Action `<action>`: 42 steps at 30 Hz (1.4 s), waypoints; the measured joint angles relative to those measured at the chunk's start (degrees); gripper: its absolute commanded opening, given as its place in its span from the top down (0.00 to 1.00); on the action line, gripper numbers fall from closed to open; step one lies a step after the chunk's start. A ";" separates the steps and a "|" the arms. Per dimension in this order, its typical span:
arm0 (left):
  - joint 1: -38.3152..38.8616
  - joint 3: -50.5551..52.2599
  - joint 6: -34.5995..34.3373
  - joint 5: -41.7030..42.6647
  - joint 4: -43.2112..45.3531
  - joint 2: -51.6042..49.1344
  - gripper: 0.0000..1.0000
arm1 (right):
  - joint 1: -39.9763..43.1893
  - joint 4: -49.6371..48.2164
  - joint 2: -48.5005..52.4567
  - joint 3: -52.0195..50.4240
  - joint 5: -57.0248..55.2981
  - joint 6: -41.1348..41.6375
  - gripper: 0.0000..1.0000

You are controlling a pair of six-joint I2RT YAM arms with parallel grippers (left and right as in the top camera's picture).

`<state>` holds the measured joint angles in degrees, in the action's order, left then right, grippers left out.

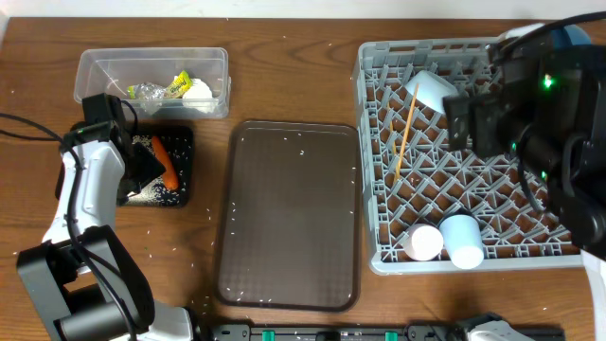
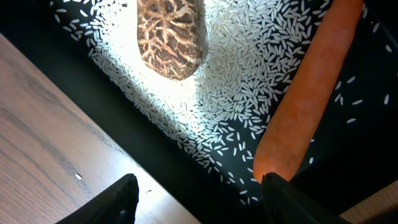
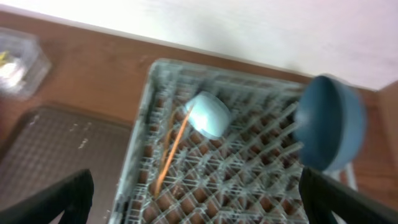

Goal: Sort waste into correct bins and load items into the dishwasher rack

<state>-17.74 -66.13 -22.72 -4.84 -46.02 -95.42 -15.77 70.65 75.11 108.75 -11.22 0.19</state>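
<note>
The left arm (image 1: 87, 189) reaches forward from the table's near left corner, wrist bent down over the black tray (image 1: 185, 137). The left gripper (image 2: 199, 205) hangs low at the tray's edge, jaws partly apart with nothing between them. The carrot (image 2: 311, 93) ends just beside one finger (image 2: 286, 199) and may be touching it. Rice (image 2: 236, 81) covers much of the tray floor, and the brown lump (image 2: 169, 37) lies on it, apart from the carrot.

The right arm (image 1: 530, 104) stretches over the far right of the rack (image 1: 374, 189). The right gripper (image 3: 199, 211) is spread wide and holds nothing. In the rack are the bowl (image 3: 208, 115), the chopsticks (image 1: 407, 123), a pale cup lying on its side, and the pink cup (image 1: 423, 242) beside the blue cup (image 1: 464, 242).

The tub (image 1: 95, 66) holds tissue (image 1: 199, 90) and a wrapper (image 1: 178, 85). A brown serving tray (image 1: 289, 218) lies on the wooden table (image 1: 38, 57) between the black tray and the rack. Stray grains dot the table.
</note>
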 measured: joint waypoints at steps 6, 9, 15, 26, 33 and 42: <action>0.00 0.02 0.00 0.11 0.00 0.00 0.36 | 9.16 -23.91 -6.45 -20.41 -0.42 -1.16 0.01; 0.00 0.04 0.00 0.15 -0.02 0.00 0.36 | 11.98 -36.33 -13.16 -34.51 1.97 -3.69 0.01; 0.00 0.11 0.00 0.13 0.00 0.00 0.36 | 16.70 -52.33 -34.32 -63.87 7.23 -8.04 0.01; 0.00 0.11 0.00 0.13 0.02 0.00 0.36 | 18.97 -63.73 -62.64 -98.55 9.46 -5.75 0.01; 0.00 0.11 0.00 0.15 -0.02 0.00 0.36 | 18.97 -66.51 -70.10 -107.43 9.79 0.22 0.01; 0.00 0.11 0.00 0.15 -0.02 0.00 0.36 | 18.86 -66.62 -74.34 -108.19 9.94 0.85 0.01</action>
<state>-17.74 -66.02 -22.72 -4.69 -46.04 -95.42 3.09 4.03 0.78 0.56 -1.28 1.04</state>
